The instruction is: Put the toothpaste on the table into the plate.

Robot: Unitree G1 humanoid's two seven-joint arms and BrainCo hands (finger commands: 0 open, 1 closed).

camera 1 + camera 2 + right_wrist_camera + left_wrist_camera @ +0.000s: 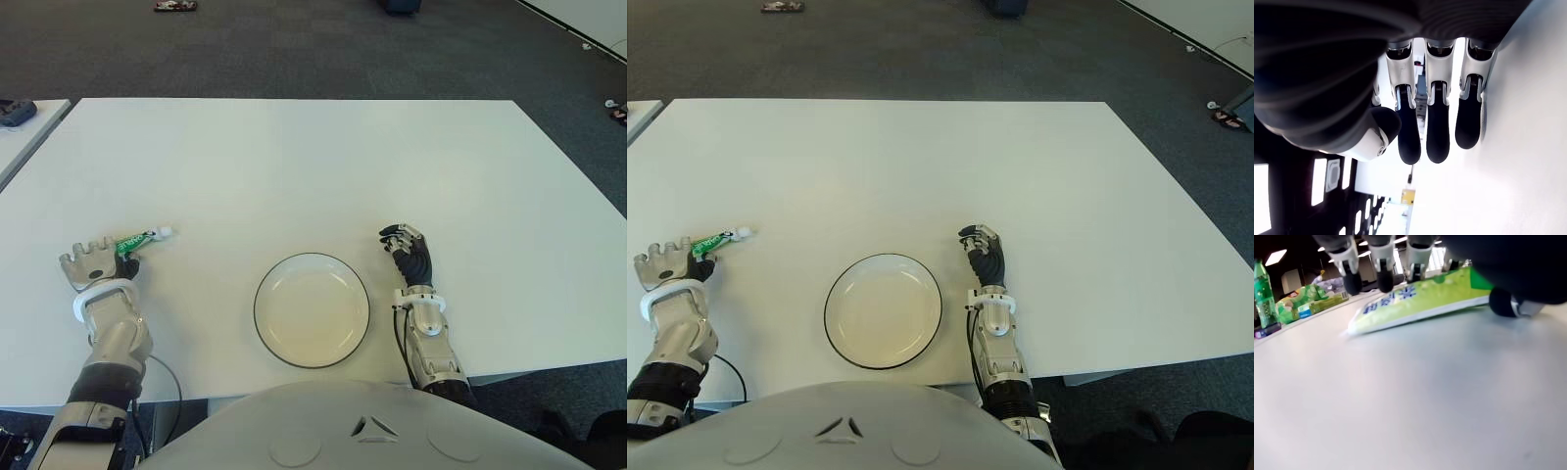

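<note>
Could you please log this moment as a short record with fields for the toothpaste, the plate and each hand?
toothpaste: green tube lying on the table, left of the plate, white cap pointing away from the left hand
plate: near the table's front edge, nothing in it
left hand: at the tube's near end, fingers over it, thumb beside it, not closed on it
right hand: idle, right of the plate, fingers relaxed, holding nothing
task state: tube not yet lifted

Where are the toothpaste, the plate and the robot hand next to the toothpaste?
toothpaste (pixel 137 240): left eye view, on the green middle of the tube.
plate (pixel 312 309): left eye view, on its bare inner surface.
left robot hand (pixel 95 261): left eye view, on the back of the hand, at the tube's end.
</note>
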